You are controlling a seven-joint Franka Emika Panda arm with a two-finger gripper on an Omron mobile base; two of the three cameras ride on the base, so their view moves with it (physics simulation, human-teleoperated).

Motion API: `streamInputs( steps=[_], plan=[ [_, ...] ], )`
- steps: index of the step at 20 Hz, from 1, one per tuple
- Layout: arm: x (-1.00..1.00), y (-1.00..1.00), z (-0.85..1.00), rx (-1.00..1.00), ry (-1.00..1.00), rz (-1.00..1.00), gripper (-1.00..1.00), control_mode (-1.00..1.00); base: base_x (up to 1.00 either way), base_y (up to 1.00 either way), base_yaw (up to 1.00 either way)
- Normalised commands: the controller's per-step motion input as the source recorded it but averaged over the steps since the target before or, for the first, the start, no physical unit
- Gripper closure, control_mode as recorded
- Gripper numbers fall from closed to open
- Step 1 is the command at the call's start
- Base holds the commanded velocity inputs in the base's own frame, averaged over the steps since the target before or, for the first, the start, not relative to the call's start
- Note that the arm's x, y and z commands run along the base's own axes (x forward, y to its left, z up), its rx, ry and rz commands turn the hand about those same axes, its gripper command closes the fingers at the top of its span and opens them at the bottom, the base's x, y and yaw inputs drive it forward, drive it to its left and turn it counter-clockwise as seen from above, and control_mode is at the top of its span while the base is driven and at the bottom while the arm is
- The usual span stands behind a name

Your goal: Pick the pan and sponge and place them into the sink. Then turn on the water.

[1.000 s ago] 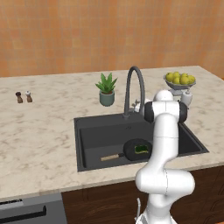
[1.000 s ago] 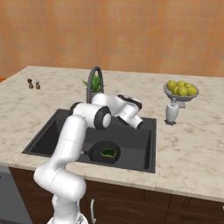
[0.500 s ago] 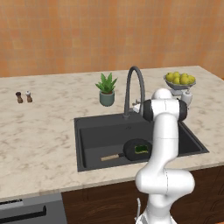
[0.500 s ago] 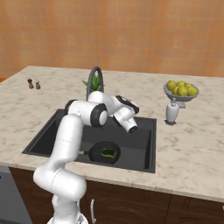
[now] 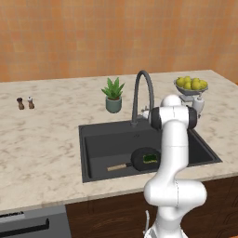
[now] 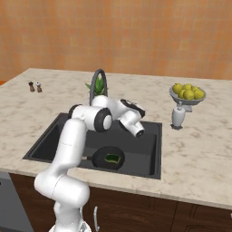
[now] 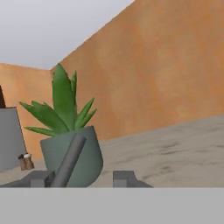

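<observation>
From the left base view, the pan (image 5: 145,158) lies in the sink (image 5: 93,139), near its front wall, with the slim wooden handle pointing toward 8 o'clock, long axis nearly level across the picture. The sponge (image 5: 149,158), green with yellow, rests inside the pan. My arm rises at 5 o'clock and bends over the basin beside the faucet (image 5: 142,93).

From the right base view, my forearm reaches toward 3 o'clock above the sink (image 6: 154,149); the pan (image 6: 108,158) sits black and round below it, holding the sponge (image 6: 113,158).

In the hand view, my gripper (image 7: 83,177) shows partly parted fingertips with a grey lever (image 7: 70,159) between them, in front of a potted plant (image 7: 72,140) on the worktop (image 7: 175,153); I cannot tell if I grip it.
</observation>
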Motion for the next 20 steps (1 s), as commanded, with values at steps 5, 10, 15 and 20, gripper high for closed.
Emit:
streamInputs(
  steps=[5,10,15,20],
  plan=[
    [0.25,-1.0,-0.23,0.13,0.16,0.14,1.0,-1.0,0.0,0.0,0.0],
    [0.34,-1.0,-0.34,0.1,0.2,0.1,1.0,-1.0,0.0,0.0,0.0],
    [-0.33,-0.99,0.33,0.2,-0.01,0.11,1.0,-1.0,0.0,0.0,0.0],
    [-0.9,-0.66,0.89,0.18,-0.2,0.03,1.0,-1.0,0.0,0.0,0.0]
  ],
)
